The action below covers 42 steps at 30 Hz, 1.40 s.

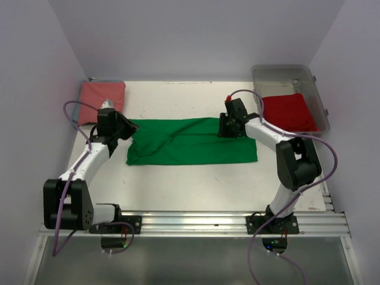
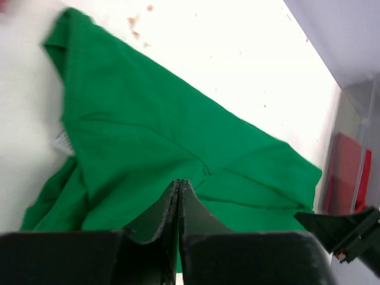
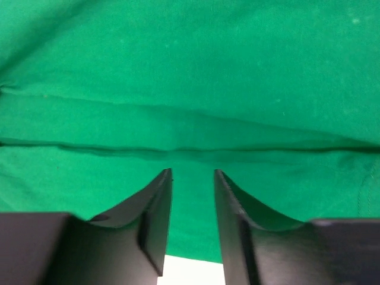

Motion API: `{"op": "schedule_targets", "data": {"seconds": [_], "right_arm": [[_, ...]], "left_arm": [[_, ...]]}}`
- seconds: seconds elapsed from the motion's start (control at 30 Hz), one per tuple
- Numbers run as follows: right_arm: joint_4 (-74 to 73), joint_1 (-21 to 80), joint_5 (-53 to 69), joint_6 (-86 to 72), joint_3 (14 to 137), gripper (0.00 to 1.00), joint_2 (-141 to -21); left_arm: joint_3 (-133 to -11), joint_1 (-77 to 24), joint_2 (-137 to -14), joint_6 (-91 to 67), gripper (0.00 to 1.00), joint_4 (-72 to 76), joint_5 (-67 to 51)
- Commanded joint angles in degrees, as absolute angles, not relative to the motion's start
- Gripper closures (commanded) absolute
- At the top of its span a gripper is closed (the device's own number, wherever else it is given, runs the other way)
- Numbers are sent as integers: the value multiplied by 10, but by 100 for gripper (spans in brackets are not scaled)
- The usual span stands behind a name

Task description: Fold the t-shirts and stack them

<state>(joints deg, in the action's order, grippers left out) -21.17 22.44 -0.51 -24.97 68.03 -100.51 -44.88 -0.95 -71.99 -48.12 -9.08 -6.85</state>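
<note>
Top external, red t-shirt (image 1: 289, 111) in clear bin (image 1: 282, 80), left pincer (image 2: 179, 181) closed, right pincer (image 3: 193, 173) narrowly parted over green t-shirt (image 1: 190, 141).

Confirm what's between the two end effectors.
The green t-shirt lies spread across the stretch from the left end effector to the right end effector. The top external view shows it.

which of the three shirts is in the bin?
The red shirt: it lies inside the clear bin at the far right. The green shirt is spread out on the table, and the pink shirt sits at the far left corner.
</note>
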Motion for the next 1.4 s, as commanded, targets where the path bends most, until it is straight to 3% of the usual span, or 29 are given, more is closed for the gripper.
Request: {"op": "schedule_targets", "data": {"seconds": [0.0, 0.03, 0.13, 0.17, 0.27, 0.33, 0.37, 0.47, 0.77, 1.13, 1.37], "right_arm": [[-187, 225, -20, -247, 712, 64, -1029], [-185, 224, -24, -249, 719, 66, -1047], [-172, 225, -42, -253, 744, 87, -1077], [-169, 224, -46, -255, 750, 100, -1083], [-195, 226, -76, -251, 791, 100, -1106], [-229, 227, -131, -255, 799, 89, -1104], [-242, 227, -165, -266, 800, 70, -1097], [-335, 227, -294, -313, 807, 53, -1087], [-457, 192, -436, -440, 820, 46, -1124], [-348, 129, -355, -390, 780, 47, -1142], [-299, 127, -323, -370, 746, 48, -1086]], "left_arm": [[-461, -25, -801, -485, 100, 40, -141], [-481, -32, -823, -482, 100, 42, -143], [-490, -41, -895, -483, 100, 75, -137], [-489, -43, -919, -483, 100, 83, -133], [-493, -44, -960, -483, 100, 92, -134], [-492, -44, -969, -480, 100, 94, -134], [-490, -44, -973, -479, 100, 96, -128], [-490, -44, -977, -471, 100, 92, -113], [-501, -44, -1028, -461, 100, 78, -93], [-500, -44, -1045, -461, 100, 85, -89], [-501, -44, -1046, -457, 100, 84, -92]]}}
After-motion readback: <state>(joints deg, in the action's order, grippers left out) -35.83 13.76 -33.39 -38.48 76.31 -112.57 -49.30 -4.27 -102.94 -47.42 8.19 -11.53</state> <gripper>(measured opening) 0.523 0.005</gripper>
